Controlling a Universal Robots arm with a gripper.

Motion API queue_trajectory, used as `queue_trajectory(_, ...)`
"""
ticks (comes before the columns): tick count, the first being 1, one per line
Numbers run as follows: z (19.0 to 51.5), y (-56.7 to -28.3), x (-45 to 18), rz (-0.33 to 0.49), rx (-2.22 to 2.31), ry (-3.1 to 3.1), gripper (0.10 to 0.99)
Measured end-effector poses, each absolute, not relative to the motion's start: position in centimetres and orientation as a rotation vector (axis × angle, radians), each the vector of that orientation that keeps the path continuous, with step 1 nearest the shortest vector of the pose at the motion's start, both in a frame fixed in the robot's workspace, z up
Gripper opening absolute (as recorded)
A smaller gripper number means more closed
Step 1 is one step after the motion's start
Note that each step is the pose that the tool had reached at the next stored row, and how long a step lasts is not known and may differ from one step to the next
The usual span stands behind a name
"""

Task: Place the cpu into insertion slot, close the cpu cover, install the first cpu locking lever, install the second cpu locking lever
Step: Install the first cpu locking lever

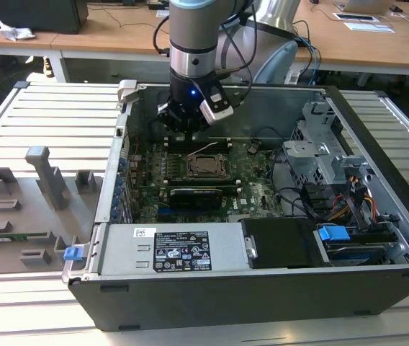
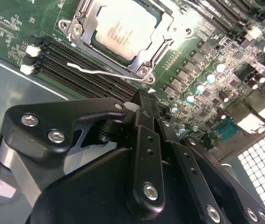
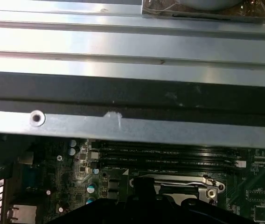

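The cpu (image 2: 123,30) lies flat in the insertion slot (image 2: 142,71), its dull silver top showing through the window of the cpu cover (image 2: 87,17), which is folded down over it. A thin wire locking lever (image 2: 102,71) sticks out free from the socket's corner, over the black memory slots. My gripper (image 2: 144,100) hovers just beside that corner, fingers shut together with nothing held. In the exterior view the gripper (image 1: 189,128) hangs inside the open computer case, just behind the socket (image 1: 206,167). The first wrist view shows the socket edge and lever (image 3: 181,183) past the case wall.
The motherboard (image 1: 255,184) lies in an open case with a tall back wall (image 3: 132,126) close behind the gripper. A drive cage and cables (image 1: 327,166) stand at the exterior view's right, and a power supply (image 1: 172,249) sits along the front. Grey fixtures (image 1: 46,176) stand on the slatted table outside.
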State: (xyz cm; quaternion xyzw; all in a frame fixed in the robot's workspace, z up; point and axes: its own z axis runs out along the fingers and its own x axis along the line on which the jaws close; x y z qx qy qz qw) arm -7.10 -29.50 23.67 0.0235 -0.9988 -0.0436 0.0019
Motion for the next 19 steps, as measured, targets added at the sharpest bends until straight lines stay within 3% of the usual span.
queue_trajectory(19,22.5,-29.6,-6.7,-0.136,0.073,-3.134,0.106)
